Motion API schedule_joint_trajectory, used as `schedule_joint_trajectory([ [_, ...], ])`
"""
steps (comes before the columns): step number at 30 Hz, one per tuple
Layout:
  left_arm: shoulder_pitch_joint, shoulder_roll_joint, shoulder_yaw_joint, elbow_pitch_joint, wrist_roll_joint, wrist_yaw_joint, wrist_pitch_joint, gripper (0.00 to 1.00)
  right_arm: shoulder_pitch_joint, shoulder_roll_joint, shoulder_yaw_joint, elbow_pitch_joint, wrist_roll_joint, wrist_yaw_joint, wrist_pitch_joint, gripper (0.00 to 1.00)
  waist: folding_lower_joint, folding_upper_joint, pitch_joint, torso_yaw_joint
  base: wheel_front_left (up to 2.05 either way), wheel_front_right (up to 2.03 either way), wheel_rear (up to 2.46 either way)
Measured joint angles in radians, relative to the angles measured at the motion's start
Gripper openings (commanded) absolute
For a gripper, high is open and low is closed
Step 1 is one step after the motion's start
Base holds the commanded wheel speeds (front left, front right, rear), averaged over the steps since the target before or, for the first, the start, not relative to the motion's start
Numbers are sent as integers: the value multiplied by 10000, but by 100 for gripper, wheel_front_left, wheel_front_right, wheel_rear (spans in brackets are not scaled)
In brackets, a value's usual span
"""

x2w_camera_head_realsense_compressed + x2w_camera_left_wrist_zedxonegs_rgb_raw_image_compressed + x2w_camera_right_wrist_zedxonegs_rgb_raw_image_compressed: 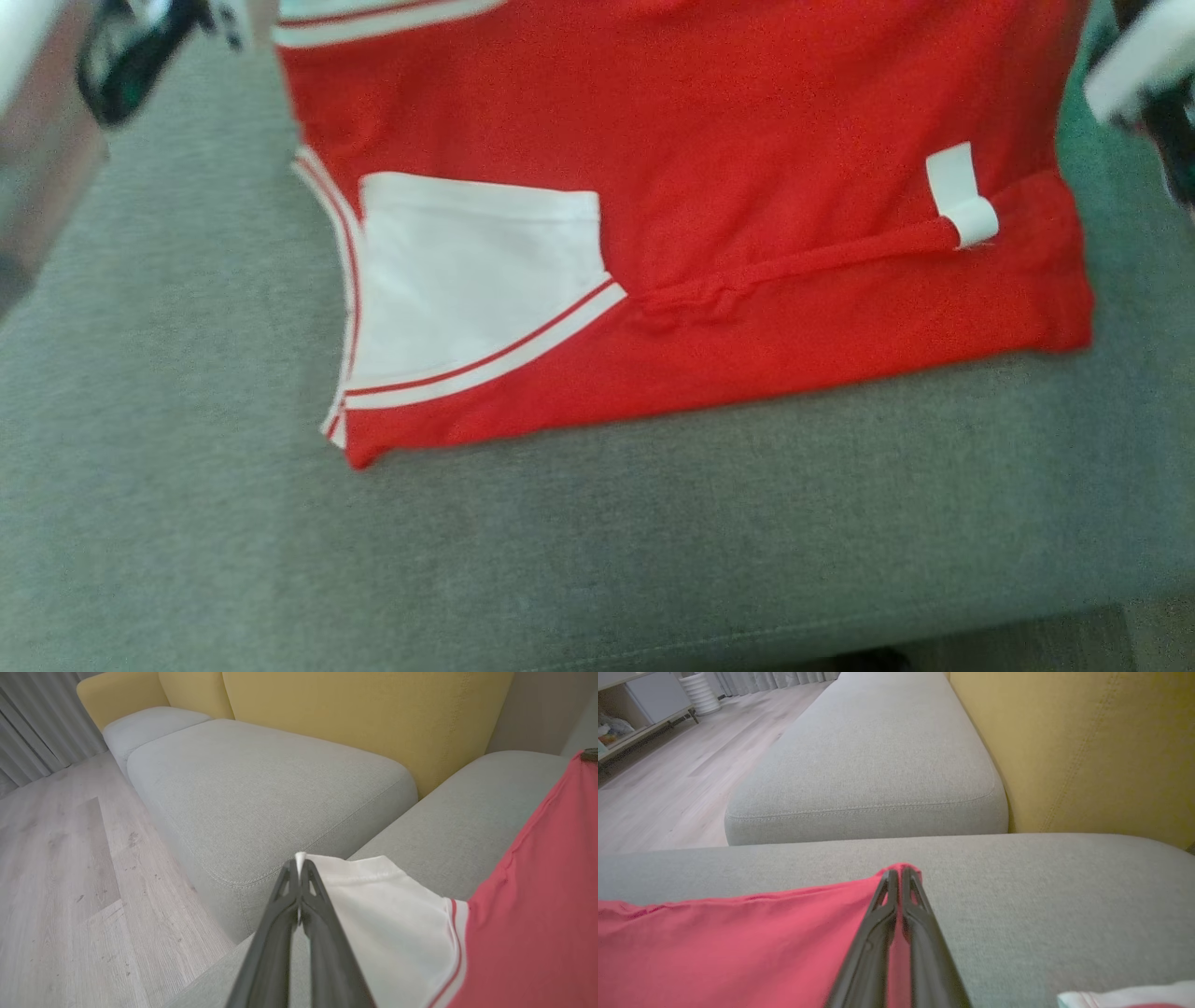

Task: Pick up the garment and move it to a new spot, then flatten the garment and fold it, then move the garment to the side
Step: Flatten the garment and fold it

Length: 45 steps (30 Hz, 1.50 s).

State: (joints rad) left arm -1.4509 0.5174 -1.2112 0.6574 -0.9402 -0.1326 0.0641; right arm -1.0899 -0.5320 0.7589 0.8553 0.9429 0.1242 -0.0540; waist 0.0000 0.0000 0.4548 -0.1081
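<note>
The red garment (747, 140) is spread on the grey sofa seat (653, 541) and held at two points: the left fingers (280, 914) are clamped on its white sleeve (383, 914), the right fingers (878, 924) on a red corner. Flattening or folding is judged under way, with the move aside still to be done. The garment's far part is cut off in the head view.

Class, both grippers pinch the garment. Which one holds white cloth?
The left gripper: it clamps the white sleeve of the garment, while the right gripper clamps a red corner.
</note>
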Motion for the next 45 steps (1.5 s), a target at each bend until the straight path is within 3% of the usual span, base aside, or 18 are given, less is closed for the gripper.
schedule_joint_trajectory([
  [10, 2405, 999, -652, -2123, 0, 182, -491, 0, 2678, -890, 52, -826, 552, 0, -518, 0, -4, 0, -1098, 766, 0, 0, 0],
  [19, 4544, 2623, -888, -5116, -2, 1565, -583, 0, 4358, -1244, -499, -1570, 619, 0, -815, 0, -2, 1, -1738, 1156, 0, 0, 0],
  [22, 4970, 2932, -897, -5994, 0, 2121, -732, 0, 4956, -1367, -802, -1735, 614, 0, -838, 0, -2, 1, -1779, 1219, 0, 0, 0],
  [30, 6171, 3081, -970, -7217, 165, 3047, -932, 0, 6188, -1415, -1910, -2265, 280, 0, -754, 0, -1, 1, -1734, 1327, 0, 0, 0],
  [39, 7322, 2888, -1026, -6794, -96, 3628, -1829, 0, 7283, -794, -3292, -3179, -585, 0, -173, 0, 0, 0, -1575, 1169, 0, 0, 0],
  [40, 7372, 2809, -1014, -6711, -105, 3687, -1973, 5, 7404, -688, -3488, -3271, -660, 0, -121, 35, 0, 0, -1587, 1153, 0, 0, 0],
  [41, 7428, 2721, -982, -6625, -105, 3768, -2123, 24, 7522, -579, -3687, -3325, -746, 0, -71, 100, 1, 0, -1610, 1141, 0, 0, 0],
  [42, 7491, 2621, -934, -6554, -107, 3862, -2290, 54, 7646, -445, -3929, -3382, -863, 0, -75, 100, 1, 0, -1650, 1129, 0, 0, 0],
  [43, 7588, 2491, -786, -6497, -132, 4000, -2495, 100, 7784, -316, -4186, -3463, -982, 0, -77, 100, 0, 0, -1697, 1122, 0, 0, 0],
  [45, 7842, 2180, -445, -6347, -313, 4326, -2871, 100, 8098, -29, -4704, -3668, -1177, 0, -163, 100, 0, 0, -1798, 1117, 0, 0, 0],
])
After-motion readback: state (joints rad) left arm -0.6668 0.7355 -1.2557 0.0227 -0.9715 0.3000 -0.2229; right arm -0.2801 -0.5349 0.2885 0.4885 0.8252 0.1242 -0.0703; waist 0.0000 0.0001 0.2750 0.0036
